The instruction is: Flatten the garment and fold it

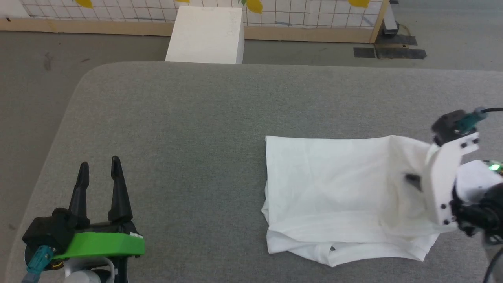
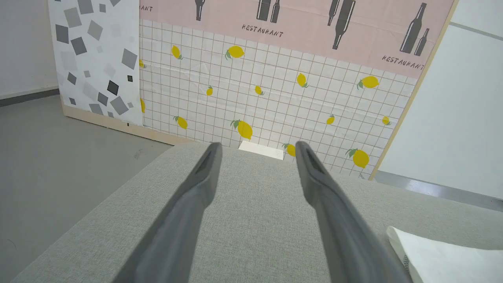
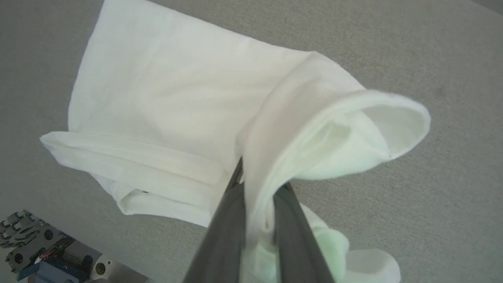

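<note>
Cloth is pinched between the two dark fingers of my right pincer: it is clenched on a fold of the garment. In the right wrist view that fold rises off the bench and curls over my fingers into an open loop. The rest of the white fabric spreads flat beyond it, with thicker layered edges bunched along one side.

From the head view, the garment lies on the right half of the bench, partly folded into a rough rectangle. Its left edge is straight, and several layers stack up along the near edge, where a small dark mark shows. Its right end is drawn up where my right pincer reaches in from the right, the fingers mostly buried in cloth.

My left pincer rests at the near left of the bench, released, fingers spread with nothing between them, well apart from the garment. In the left wrist view those fingers point across bare grey fabric toward a white box beyond the far edge, and a corner of the garment shows at the lower right. Behind the box stands a lemon-patterned panel.
</note>
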You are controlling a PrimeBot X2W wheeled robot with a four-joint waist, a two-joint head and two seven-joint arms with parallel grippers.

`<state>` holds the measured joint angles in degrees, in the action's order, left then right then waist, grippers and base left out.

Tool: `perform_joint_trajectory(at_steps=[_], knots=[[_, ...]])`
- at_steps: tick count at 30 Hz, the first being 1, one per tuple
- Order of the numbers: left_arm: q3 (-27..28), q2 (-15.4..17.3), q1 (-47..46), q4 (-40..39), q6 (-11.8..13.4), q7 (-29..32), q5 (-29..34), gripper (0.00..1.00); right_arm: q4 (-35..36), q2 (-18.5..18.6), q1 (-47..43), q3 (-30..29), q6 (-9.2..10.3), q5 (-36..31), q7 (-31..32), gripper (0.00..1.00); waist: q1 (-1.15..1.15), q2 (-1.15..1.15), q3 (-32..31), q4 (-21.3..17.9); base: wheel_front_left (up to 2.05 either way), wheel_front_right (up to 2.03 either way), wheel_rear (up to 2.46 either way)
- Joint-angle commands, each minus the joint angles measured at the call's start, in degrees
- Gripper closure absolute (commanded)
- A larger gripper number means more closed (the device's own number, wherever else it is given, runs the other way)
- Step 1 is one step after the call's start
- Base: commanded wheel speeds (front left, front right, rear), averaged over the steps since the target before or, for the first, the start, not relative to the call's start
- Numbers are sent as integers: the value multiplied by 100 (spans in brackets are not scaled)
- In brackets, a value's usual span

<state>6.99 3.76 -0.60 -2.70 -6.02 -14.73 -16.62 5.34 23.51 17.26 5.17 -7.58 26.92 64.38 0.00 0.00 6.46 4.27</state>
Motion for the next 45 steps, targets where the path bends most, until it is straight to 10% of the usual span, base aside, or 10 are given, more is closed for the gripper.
perform_joint_trajectory(at_steps=[1,26,27,28,45], knots=[[-15,-28,76,8,-42,-27,22,0,44,-130,-13,152,9,61,5,100,0,0,12,52,0,0,0],[-310,-69,-187,139,-124,-27,-73,0,-2441,-1282,1255,1960,9,-133,-1296,100,0,0,486,759,0,0,0],[-309,-71,-185,141,-125,-27,-75,0,-2563,-1318,1278,1990,9,-148,-1377,64,0,0,484,756,0,0,0],[-309,-72,-181,144,-125,-27,-76,0,-2637,-1331,1303,2049,9,-168,-1437,0,0,0,482,754,0,0,0],[-172,-73,-21,111,-127,-27,8,0,-2432,-1574,1986,3078,9,237,-2729,0,0,0,129,249,0,0,0]])
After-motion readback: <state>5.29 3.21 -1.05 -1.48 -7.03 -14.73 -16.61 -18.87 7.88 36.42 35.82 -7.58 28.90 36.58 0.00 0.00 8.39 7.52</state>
